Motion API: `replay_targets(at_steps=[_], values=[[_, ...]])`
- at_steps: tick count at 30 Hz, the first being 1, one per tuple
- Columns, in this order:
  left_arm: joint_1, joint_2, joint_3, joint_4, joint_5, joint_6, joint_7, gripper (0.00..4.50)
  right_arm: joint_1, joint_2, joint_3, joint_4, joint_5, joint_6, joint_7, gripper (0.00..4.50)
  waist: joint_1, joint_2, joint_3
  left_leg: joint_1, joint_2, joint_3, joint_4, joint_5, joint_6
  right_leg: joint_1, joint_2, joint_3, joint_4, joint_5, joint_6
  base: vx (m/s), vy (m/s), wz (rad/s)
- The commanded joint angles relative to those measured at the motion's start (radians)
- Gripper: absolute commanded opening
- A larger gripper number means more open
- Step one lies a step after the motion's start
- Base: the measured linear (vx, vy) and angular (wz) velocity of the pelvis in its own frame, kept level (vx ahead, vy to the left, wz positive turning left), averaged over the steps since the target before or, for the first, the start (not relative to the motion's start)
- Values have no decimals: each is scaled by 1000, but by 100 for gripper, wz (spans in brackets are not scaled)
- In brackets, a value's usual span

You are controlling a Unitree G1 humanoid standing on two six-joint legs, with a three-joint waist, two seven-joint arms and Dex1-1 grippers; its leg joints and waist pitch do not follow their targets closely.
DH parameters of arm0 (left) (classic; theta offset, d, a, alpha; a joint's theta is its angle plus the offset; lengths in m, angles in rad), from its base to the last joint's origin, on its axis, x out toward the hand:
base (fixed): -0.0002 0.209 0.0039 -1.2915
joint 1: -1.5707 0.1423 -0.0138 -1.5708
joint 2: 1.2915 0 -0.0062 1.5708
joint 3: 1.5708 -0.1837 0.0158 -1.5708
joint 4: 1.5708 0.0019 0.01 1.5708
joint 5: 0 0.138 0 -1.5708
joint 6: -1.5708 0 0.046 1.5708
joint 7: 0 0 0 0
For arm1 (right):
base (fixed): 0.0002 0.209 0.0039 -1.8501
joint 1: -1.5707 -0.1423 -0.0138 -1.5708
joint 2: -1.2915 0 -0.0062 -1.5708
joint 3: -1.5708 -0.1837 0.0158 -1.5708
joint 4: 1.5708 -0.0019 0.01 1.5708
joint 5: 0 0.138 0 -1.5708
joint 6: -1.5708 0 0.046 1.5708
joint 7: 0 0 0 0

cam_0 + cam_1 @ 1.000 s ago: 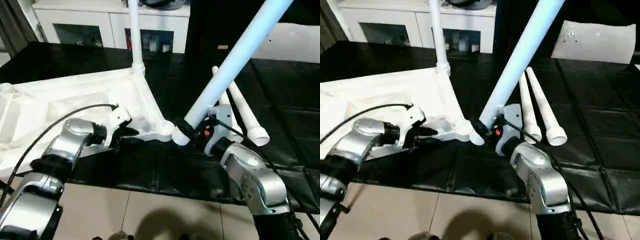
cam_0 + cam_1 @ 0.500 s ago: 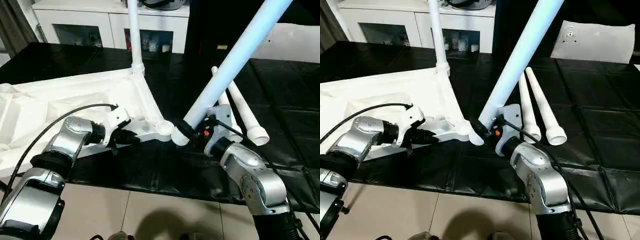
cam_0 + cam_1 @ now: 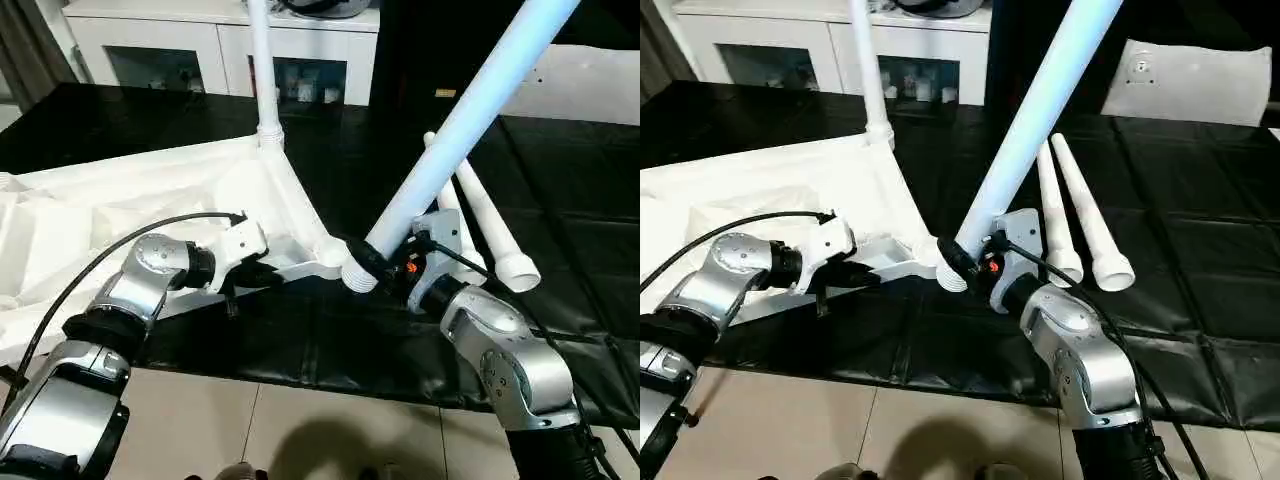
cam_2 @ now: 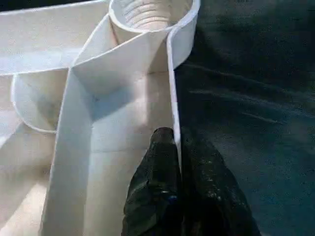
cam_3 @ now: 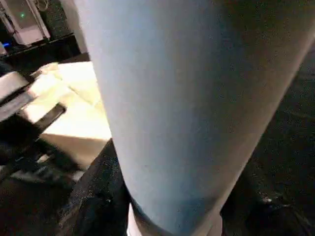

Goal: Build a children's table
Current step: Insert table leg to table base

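The children's table top (image 3: 120, 210) lies upside down on the black mat, ribs up, with one white leg (image 3: 263, 70) standing in its far corner socket. My left gripper (image 4: 173, 140) is shut on the raised rim (image 4: 171, 88), a short way from the near corner socket (image 4: 150, 12), whose inner thread shows. My right gripper (image 3: 372, 258) is shut on a second leg (image 3: 460, 110) near its thick end. That leg tilts up and to the right, and its ribbed end (image 3: 357, 277) sits right beside the near corner socket (image 3: 333, 262).
Two loose white legs (image 3: 490, 225) lie side by side on the mat to the right of my right arm. A white cabinet (image 3: 200, 45) stands behind the table. The mat's front edge (image 3: 300, 375) runs above a tiled floor.
My left gripper's fingers have closed onto the table top's rim. The near corner socket still lies close against the held leg's ribbed end. The right gripper keeps its grip.
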Motion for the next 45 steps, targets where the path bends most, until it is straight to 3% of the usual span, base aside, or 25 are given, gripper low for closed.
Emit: replay_targets(at_steps=[1,6,11,12,13,15,20,21,23,26,28,31,37,40,45], values=[[9,-37,-9,-63,-65,-47,-66,0,-25,2,-7,0,-1,-4,7,193,1,-5,-77,22,29,0,-73,-177,0,51,-69,44,-70,-204,-198,0,0,0],[35,-61,-42,-104,-76,-84,-122,0,-28,-1,-3,2,-3,-6,13,193,15,-4,-73,28,30,3,-77,-227,-12,46,-71,44,-76,-277,-180,0,0,0],[-14,-87,-5,-16,-3,-68,12,0,-24,-6,-1,-4,1,-3,16,193,23,-5,-68,38,28,3,-78,-291,-28,38,-73,42,-93,-413,-130,0,0,0],[-17,-86,2,-11,-7,-45,12,0,-24,-7,-1,-4,0,-3,17,193,23,-5,-68,36,27,1,-80,-292,-28,41,-75,41,-93,-424,-126,0,0,0],[-17,-85,9,-14,-16,-22,13,0,-23,-9,-1,-4,0,-3,18,193,21,-8,-69,25,27,-3,-84,-277,-28,51,-78,38,-90,-434,-114,0,0,0],[-10,-88,28,-28,-46,23,2,0,-23,-11,-1,-3,0,-3,18,193,16,-9,-68,26,25,-4,-85,-276,-26,47,-77,37,-93,-439,-106,0,0,0],[6,-95,57,-47,-81,70,2,0,-27,-12,-2,2,-2,-3,18,193,-1,-12,-74,19,21,-1,-79,-235,-3,53,-76,38,-88,-376,-134,0,0,0],[6,-96,57,-45,-78,69,3,0,-27,-12,-2,2,-2,-3,19,193,-2,-11,-75,18,22,-1,-78,-217,3,54,-75,38,-85,-347,-141,0,0,0],[9,-103,73,-46,-80,76,26,44,-28,-12,-2,4,-4,-4,21,193,-2,-13,-77,18,22,0,-78,-200,9,56,-73,38,-81,-309,-153,0,0,0],[20,-105,96,-67,-76,98,81,44,-30,-15,1,12,-9,-9,24,193,0,-10,-79,18,25,2,-75,-179,21,57,-74,36,-74,-236,-195,0,0,0],[31,-99,94,-78,-65,90,90,44,-31,-17,2,15,-10,-12,25,193,-1,-10,-82,19,27,1,-75,-172,24,59,-71,35,-69,-197,-196,0,0,0],[53,-80,85,-96,-43,89,93,55,-31,-14,3,14,-10,-10,22,193,-4,-15,-78,19,26,3,-77,-184,24,59,-71,36,-72,-212,-192,0,0,0],[89,-72,76,-155,-49,132,74,55,-33,-14,1,20,-12,-12,22,193,-11,-15,-71,24,26,1,-82,-252,0,51,-73,37,-87,-357,-153,0,0,0],[89,-72,66,-168,-37,177,101,55,-33,-20,1,24,-18,-17,23,193,-14,-13,-71,25,28,0,-83,-255,-7,51,-71,37,-83,-336,-159,0,0,0],[73,-89,72,-159,-9,178,191,95,-33,-21,-2,24,-19,-17,21,193,-13,-15,-72,23,25,1,-81,-246,-2,54,-71,38,-84,-318,-162,0,0,0]])
